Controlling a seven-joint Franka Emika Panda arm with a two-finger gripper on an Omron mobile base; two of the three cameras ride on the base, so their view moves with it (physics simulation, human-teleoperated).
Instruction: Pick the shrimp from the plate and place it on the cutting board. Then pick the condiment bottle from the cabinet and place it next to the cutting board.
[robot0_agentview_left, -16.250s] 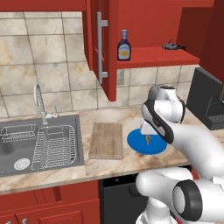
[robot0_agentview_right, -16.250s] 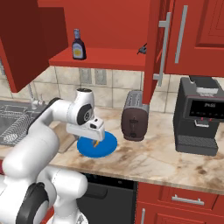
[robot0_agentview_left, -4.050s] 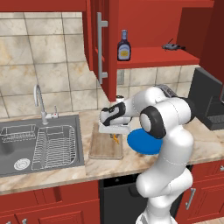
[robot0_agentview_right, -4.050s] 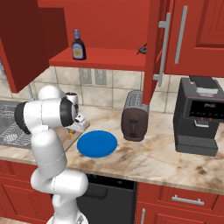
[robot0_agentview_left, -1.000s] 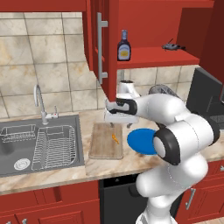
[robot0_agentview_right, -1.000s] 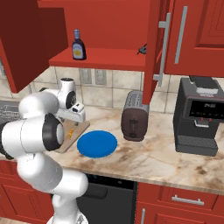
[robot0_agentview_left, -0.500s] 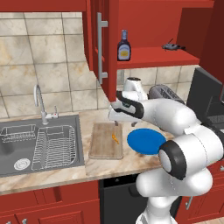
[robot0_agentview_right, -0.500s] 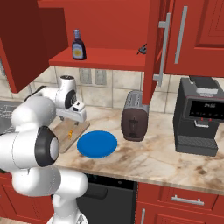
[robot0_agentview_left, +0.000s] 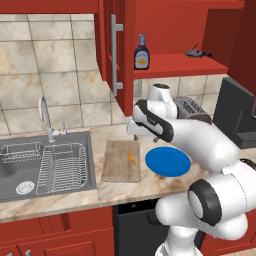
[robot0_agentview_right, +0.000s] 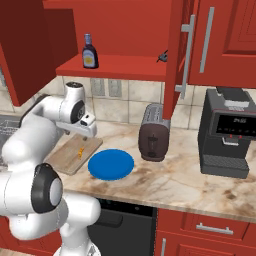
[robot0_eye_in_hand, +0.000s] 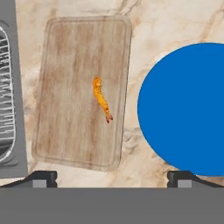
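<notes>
In the left base view a sink (robot0_agentview_left: 30, 172) with a metal dish rack (robot0_agentview_left: 64, 167) sits at the left of the marble worktop (robot0_agentview_left: 150, 187); just right of it lies the cutting board (robot0_agentview_left: 121, 160), with the shrimp (robot0_agentview_left: 132, 158) resting on its right half; right of the board, close to it but apart, is the blue plate (robot0_agentview_left: 168, 162), bare of food. Above the board hangs the gripper (robot0_agentview_left: 131, 131), its fingers (robot0_eye_in_hand: 43, 178) spread wide and grasping nothing, well clear of the shrimp below; from the hand view the shrimp (robot0_eye_in_hand: 101, 99) lies lengthwise near the middle of the board (robot0_eye_in_hand: 70, 87), the plate (robot0_eye_in_hand: 188, 109) to its right. Higher up, the red cabinet (robot0_agentview_left: 170, 35) stands with its door open, and the condiment bottle (robot0_agentview_left: 141, 52) is upright on the inner shelf at its left end; further right on the worktop stand a toaster (robot0_agentview_right: 154, 139) and a coffee machine (robot0_agentview_right: 227, 132).
</notes>
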